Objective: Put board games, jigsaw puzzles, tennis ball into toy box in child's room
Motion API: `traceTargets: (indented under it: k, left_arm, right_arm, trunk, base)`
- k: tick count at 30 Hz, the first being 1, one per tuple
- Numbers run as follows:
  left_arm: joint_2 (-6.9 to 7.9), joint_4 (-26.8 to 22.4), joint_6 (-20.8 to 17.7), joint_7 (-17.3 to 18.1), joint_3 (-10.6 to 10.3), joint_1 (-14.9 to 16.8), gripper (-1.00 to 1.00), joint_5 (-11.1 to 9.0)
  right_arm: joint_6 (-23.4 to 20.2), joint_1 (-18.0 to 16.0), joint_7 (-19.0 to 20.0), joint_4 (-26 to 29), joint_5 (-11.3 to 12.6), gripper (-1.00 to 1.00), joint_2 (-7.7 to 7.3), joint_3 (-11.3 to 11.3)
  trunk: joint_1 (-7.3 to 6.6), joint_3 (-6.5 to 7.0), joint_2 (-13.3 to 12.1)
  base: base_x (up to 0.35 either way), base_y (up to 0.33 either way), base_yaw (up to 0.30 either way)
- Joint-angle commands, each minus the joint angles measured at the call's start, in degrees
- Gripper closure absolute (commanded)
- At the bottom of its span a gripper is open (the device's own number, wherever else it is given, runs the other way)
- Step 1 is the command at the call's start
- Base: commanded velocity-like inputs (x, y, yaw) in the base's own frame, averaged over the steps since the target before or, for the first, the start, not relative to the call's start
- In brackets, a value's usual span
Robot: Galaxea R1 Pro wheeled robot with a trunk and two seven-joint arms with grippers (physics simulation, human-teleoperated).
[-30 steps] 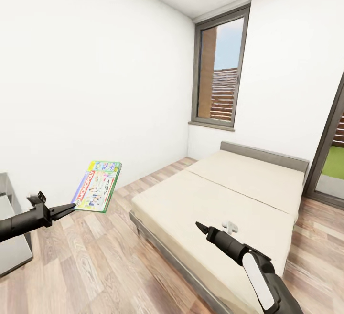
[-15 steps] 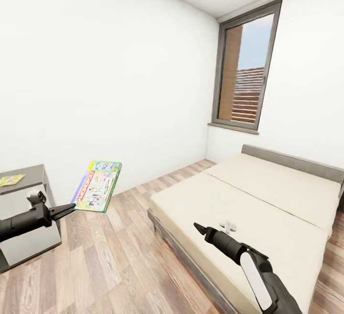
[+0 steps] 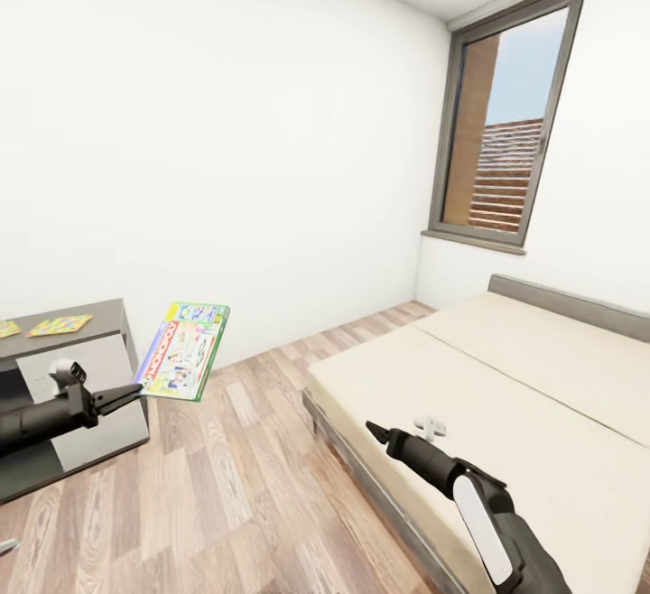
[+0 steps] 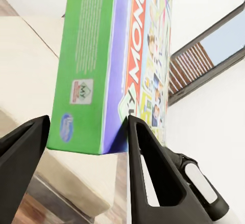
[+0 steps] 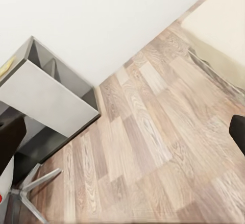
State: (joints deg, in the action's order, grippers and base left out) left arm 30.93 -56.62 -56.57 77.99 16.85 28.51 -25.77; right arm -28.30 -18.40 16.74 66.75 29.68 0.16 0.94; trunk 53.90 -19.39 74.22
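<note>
My left gripper (image 3: 135, 393) is shut on the lower edge of a green-edged board game (image 3: 183, 350) with busy print, holding it tilted in the air above the wood floor. The left wrist view shows the box's green side (image 4: 81, 66) clamped between the two black fingers (image 4: 148, 168). At the far left stands the table (image 3: 104, 312), and two flat jigsaw puzzles (image 3: 59, 325) (image 3: 5, 329) lie on its top. My right gripper (image 3: 375, 432) hangs open and empty over the near edge of the bed (image 3: 524, 386). The toy box is out of view.
A white wall runs behind the table, and a tall dark-framed window (image 3: 506, 134) sits above the bed's grey headboard (image 3: 578, 303). Wood plank floor (image 3: 244, 486) lies between table and bed. A grey chair base (image 5: 30, 188) stands on the floor by the table (image 5: 46, 96).
The whole view has swung left: bed and window slid right, and the table with its puzzles came in at the left. Both arms keep their pose, the board game still held.
</note>
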Motion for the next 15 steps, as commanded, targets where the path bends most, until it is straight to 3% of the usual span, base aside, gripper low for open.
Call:
traceTargets:
  k: [1, 10, 15]
  left_arm:
    - [0.01, 0.0, -0.2, 0.1, 0.1, 0.1, 1.00, -0.3]
    - [-0.06, 0.0, 0.9, 0.2, 0.2, 0.1, 1.00, -0.3]
    - [-0.08, 0.0, 1.0, 0.1, 0.2, 0.1, 1.00, -0.3]
  right_arm:
    - [-0.3, 0.0, 0.0, 0.1, 0.1, -1.00, 0.02, -0.1]
    - [-0.5, -0.1, 0.0, 0.1, -0.2, -1.00, 0.02, 0.1]
    - [-0.6, -0.5, 0.0, -0.2, -0.3, -1.00, -0.07, 1.5]
  trunk:
    - [0.00, -0.15, 0.0]
    - [0.00, -0.87, 0.0]
    - [0.00, -1.27, 0.0]
  base:
    - [0.000, 0.000, 0.181]
    - [0.000, 0.000, 0.181]
    - [0.000, 0.000, 0.181]
